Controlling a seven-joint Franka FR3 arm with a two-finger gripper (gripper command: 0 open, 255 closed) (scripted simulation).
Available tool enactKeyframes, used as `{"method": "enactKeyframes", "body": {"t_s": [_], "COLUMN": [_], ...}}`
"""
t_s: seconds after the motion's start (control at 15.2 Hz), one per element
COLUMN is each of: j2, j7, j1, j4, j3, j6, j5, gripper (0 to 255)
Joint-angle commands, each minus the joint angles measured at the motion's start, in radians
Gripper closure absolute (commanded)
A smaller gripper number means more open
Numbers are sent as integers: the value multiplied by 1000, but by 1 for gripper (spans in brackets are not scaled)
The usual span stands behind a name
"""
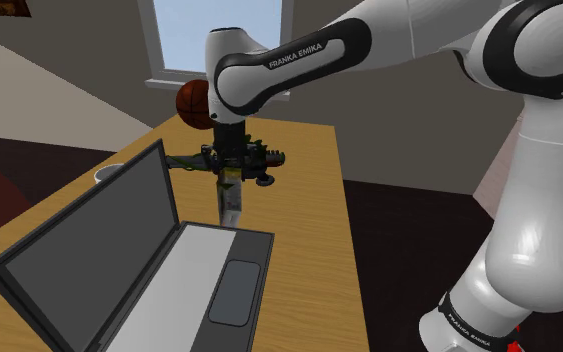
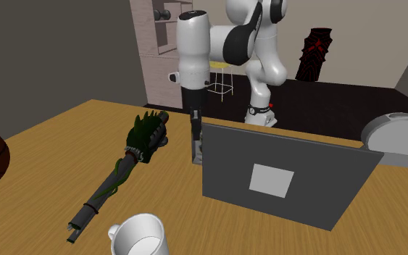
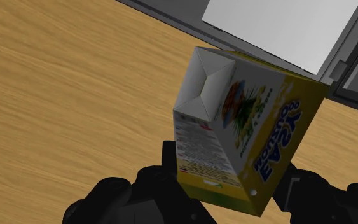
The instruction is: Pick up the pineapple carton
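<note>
Yellow-and-white pineapple carton (image 3: 254, 121) hangs under the claw (image 3: 233, 164), just beside the hinge edge of the open grey laptop (image 1: 99, 240), over the wooden worktop (image 1: 309, 230).

Risks, as judged:
- Carton lies skewed to the fingers (image 3: 171, 159) in the wrist view and is gripped only at the end nearest the hand, with the folded gable end pointing away. A fast lift could let it pivot or slide out.
- Laptop lid stands very near. Any sideways drift on the way up could knock the carton against it.
- Dark green spiky tool (image 2: 148, 136) lies near on the other side, so a swing that way could snag it.

Claw: narrowed to the carton's width, one finger pressed on each opposite face, holding the carton and nothing else. Cannot tell whether the carton's far end is clear of the worktop.
</note>
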Motion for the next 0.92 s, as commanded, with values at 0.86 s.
{"method": "enactKeyframes", "body": {"t_s": [0.86], "j2": [-39], "j7": [-12], "j1": [-1], "j4": [131], "j3": [6], "j6": [-166], "j5": [20], "gripper": [255]}}
